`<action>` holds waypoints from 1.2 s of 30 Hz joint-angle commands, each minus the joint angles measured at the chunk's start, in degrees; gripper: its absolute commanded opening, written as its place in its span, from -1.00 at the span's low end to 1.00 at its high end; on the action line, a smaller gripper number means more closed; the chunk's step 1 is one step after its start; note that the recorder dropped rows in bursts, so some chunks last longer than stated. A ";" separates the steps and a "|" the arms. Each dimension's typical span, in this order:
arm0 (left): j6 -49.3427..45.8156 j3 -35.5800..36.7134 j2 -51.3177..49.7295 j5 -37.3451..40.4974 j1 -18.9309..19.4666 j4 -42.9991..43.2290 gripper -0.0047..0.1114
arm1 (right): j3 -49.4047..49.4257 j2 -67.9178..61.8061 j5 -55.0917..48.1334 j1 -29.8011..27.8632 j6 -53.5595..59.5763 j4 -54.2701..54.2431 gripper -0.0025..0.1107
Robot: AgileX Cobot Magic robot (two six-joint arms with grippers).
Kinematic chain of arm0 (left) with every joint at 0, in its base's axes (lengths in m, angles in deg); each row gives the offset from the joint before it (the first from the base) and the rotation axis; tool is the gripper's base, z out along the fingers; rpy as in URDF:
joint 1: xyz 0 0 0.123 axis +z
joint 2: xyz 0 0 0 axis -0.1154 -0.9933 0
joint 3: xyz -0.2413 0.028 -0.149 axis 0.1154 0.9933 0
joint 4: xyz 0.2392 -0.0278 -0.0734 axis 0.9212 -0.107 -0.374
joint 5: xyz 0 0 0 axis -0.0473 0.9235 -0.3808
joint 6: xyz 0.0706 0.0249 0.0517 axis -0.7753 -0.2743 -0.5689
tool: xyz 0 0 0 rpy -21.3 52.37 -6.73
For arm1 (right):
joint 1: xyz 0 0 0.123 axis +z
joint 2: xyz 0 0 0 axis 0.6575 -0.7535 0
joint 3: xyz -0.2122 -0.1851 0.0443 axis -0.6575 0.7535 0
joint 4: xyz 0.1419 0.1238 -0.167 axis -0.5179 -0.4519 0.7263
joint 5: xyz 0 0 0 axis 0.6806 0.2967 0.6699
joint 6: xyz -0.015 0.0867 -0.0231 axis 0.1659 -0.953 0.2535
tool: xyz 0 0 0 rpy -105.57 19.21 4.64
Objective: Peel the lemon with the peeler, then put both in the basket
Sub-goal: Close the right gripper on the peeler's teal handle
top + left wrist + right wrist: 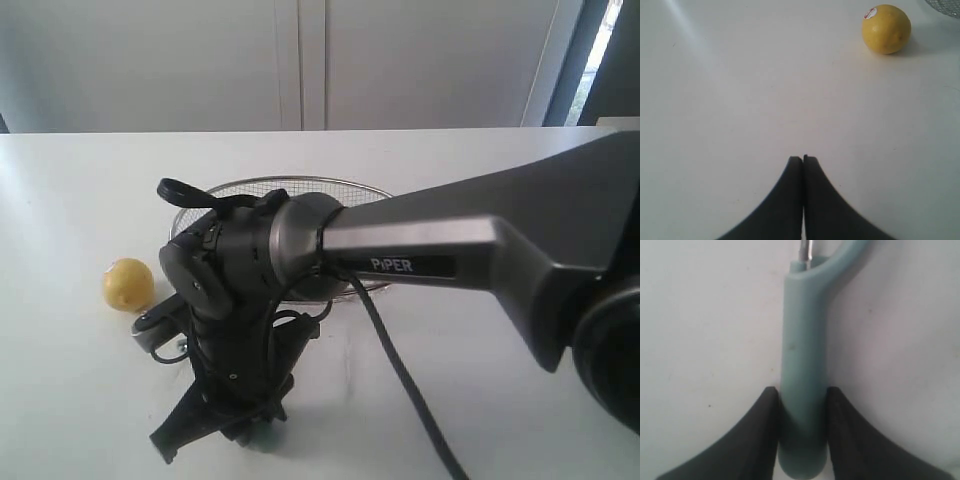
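Note:
The yellow lemon point(128, 284) rests on the white table left of my right arm; in the left wrist view the lemon point(886, 29) shows a small red and white sticker. The peeler point(805, 330) lies on the table, and my right gripper point(802, 396) is shut on the butt end of its teal handle. In the exterior view that gripper point(222, 425) points down at the table, with the peeler's metal head point(152, 332) sticking out near the lemon. My left gripper point(803, 159) is shut on nothing, well short of the lemon. The wire basket point(290, 184) stands behind the arm.
My right arm point(450, 250) reaches across from the right and hides much of the basket. A black cable point(400, 380) trails from it over the table. A corner of the basket point(946, 6) shows past the lemon in the left wrist view.

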 commanded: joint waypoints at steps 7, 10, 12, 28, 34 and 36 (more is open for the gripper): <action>-0.19 0.54 0.26 0.47 -0.08 -0.32 -0.92 | -1.29 3.21 -2.44 0.15 0.40 3.02 -0.96; -0.19 0.54 0.26 0.47 -0.08 -0.32 -0.92 | -1.29 4.76 -2.21 0.15 0.40 3.26 -0.96; -0.19 0.54 0.26 0.47 -0.08 -0.32 -0.92 | -1.29 5.45 -2.22 0.15 0.40 3.26 -0.96; -0.19 0.54 0.26 0.47 -0.08 -0.32 -0.92 | -1.29 6.15 -3.10 0.15 -0.14 3.28 -0.96; -0.19 0.54 0.26 0.47 -0.08 -0.32 -0.92 | -1.29 7.88 -6.98 0.15 -0.14 3.28 -0.96; -0.19 0.54 0.26 0.47 -0.08 -0.32 -0.92 | -1.29 8.43 -7.26 0.15 -0.14 3.28 -0.96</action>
